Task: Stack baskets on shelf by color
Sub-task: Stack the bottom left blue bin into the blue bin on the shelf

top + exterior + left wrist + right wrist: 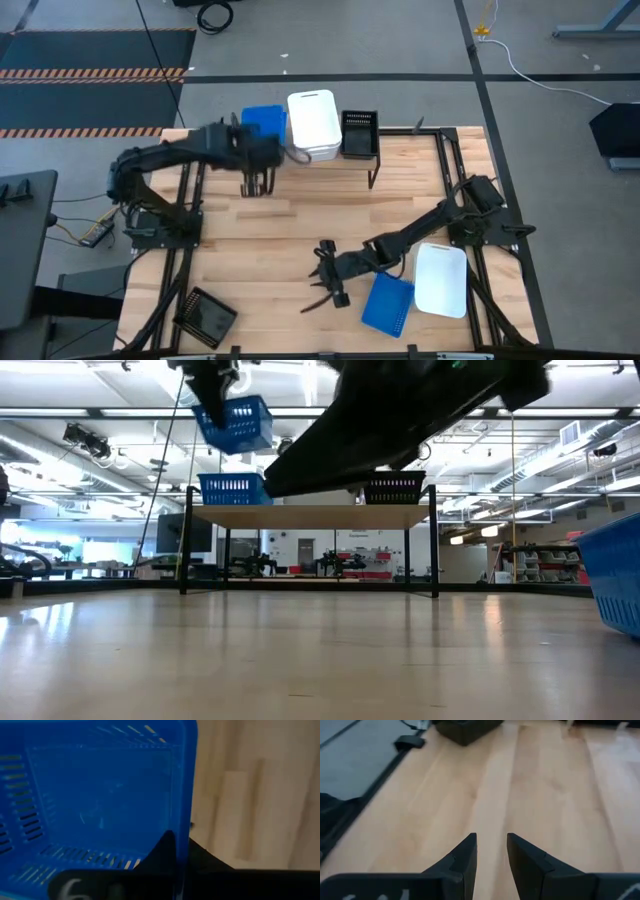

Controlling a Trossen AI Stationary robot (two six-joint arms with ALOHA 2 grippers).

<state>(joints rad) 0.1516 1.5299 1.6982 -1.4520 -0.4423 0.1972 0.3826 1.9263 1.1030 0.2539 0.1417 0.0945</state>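
Note:
The shelf [310, 515] stands at the table's far edge. On it rest a blue basket [232, 488], a stack of white baskets [312, 125] and a black basket [360, 133]. My left gripper [182, 845] is shut on another blue basket [235, 422], which hangs above the one on the shelf's left end. My right gripper [491, 852] stands open over bare table near the front middle [325, 278], with nothing between its fingers. Just to its right, a blue basket [388, 303] and a white basket [441, 280] lie on the table. My left gripper pinches one side wall of the blue basket at its rim [184, 815], with one finger [166, 851] inside the basket and the other outside. The fingers slant down from the table's left. The basket is lifted clear, slightly tilted, above the blue basket on the shelf.
A black basket [205, 315] lies at the table's near left corner, also seen far ahead of my right gripper [465, 727]. The wide middle of the wooden table [300, 230] is bare. Black frame rails run along the table's left and right sides.

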